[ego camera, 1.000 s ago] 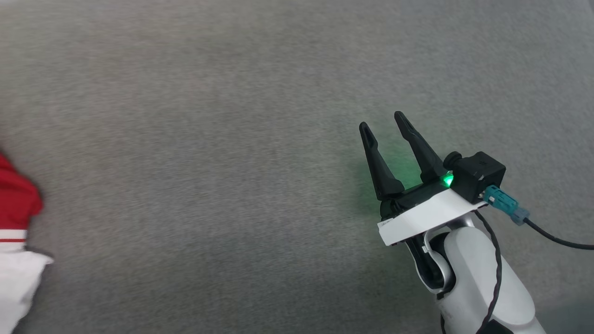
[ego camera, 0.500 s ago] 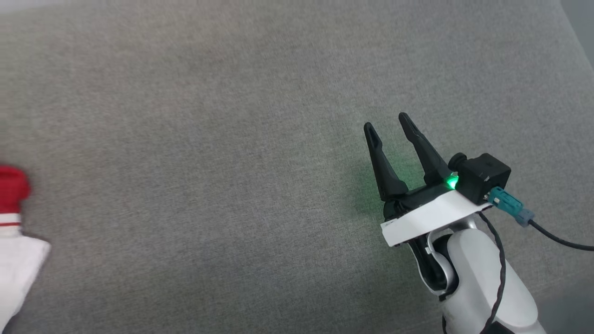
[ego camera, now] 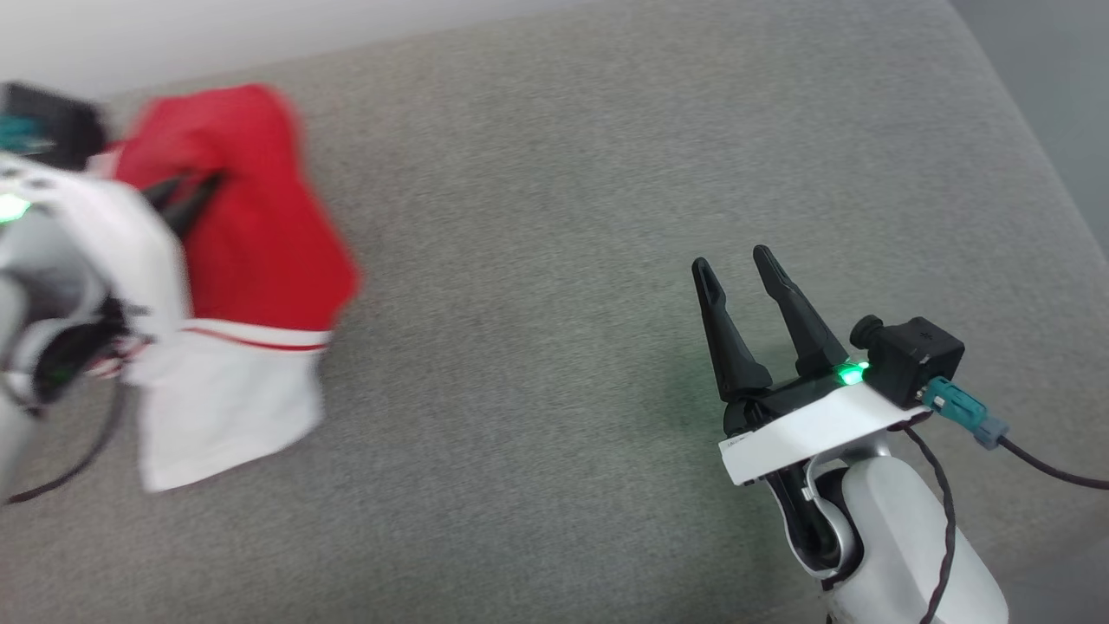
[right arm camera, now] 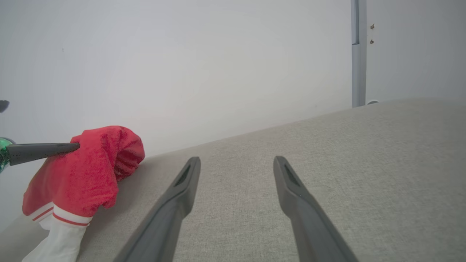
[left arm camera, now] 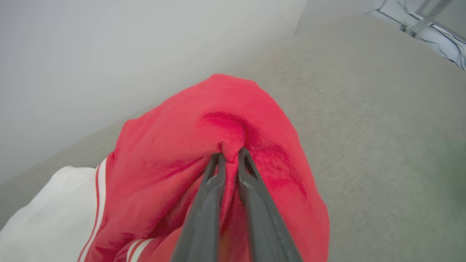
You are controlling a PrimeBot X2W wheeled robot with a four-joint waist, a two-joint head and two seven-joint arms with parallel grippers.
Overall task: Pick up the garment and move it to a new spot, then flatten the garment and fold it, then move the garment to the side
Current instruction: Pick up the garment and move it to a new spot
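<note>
- The grey upholstered surface [ego camera: 554,217] spreads across the head view, its rounded edge curving down the upper right of the frame.
- A pale wall [right arm camera: 182,54] rises behind it, across the top of the right wrist view.
- The garment [ego camera: 251,225], red with a white panel below red-and-white trim, hangs bunched in the upper left of the head view, blurred there. I cannot tell whether its white end touches the surface.
- My left gripper [left arm camera: 230,157] is clamped on a pinch of the red fabric, fingers nearly together, at the centre of the left wrist view.
- My right gripper [ego camera: 735,258] sits at the lower right of the head view, fingers apart and holding nothing, well apart from the garment.
- A green light [ego camera: 849,374] glows at the base of my right gripper.
</note>
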